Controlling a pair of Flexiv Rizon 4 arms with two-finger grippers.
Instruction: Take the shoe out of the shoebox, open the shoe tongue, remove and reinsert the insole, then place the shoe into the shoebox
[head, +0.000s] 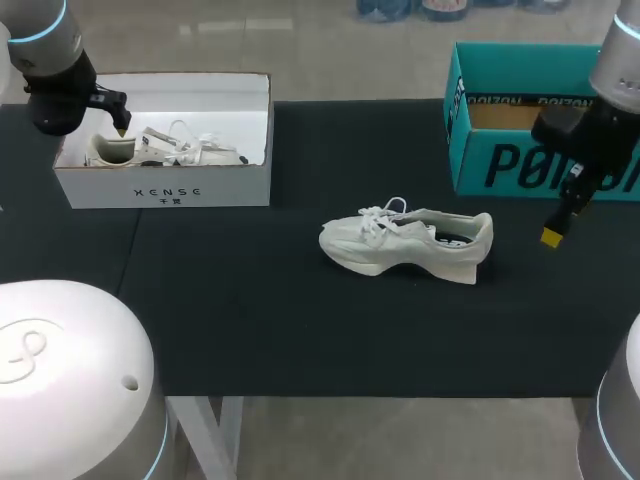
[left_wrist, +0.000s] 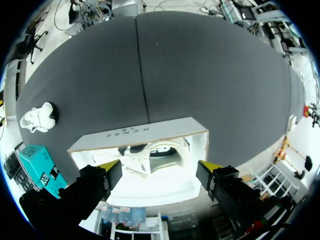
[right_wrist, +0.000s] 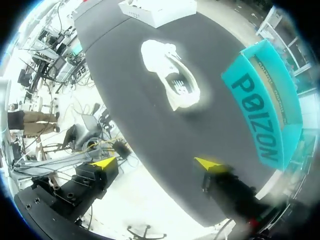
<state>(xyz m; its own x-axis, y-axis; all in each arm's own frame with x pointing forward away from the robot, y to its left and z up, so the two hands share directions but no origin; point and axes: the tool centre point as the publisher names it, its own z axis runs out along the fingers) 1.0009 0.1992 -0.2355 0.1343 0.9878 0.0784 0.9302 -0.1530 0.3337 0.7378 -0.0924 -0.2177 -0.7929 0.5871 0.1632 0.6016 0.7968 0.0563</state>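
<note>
**Item: shoe (head: 405, 243), white, laced.** It stands on its sole near the middle of the table (head: 250, 330), out of any box, with its toe toward our left arm's side. We judge the tongue and insole steps not yet begun.

**Item: white shoebox (head: 165, 190).** Open, at our left. A second shoe (head: 165, 148) lies inside.

**Item: teal box (head: 520, 165).** Open, at our right. We see no shoe inside.

**Tools.** The left gripper (left_wrist: 159, 169) hangs over the white shoebox with fingers spread wide, holding nothing. The right gripper (right_wrist: 156, 163) hangs just in front of the teal box and beside the shoe's heel end, likewise wide and empty.

**Hazards, as we judge them.**
- The left gripper is poised over the second shoe and could seize that one instead.
- The shoe on the table looks light. A push on the tongue by one arm may slide or tip it unless our other arm braces it.
- Loose laces (head: 385, 213) may catch on a finger.
- The insole may buckle on going back in.
- The right arm is close to the teal box and could knock its wall.

**Markings.** There is small dark lettering on the white shoebox's front wall and large dark lettering on the teal box's side (we leave both untranscribed).
</note>
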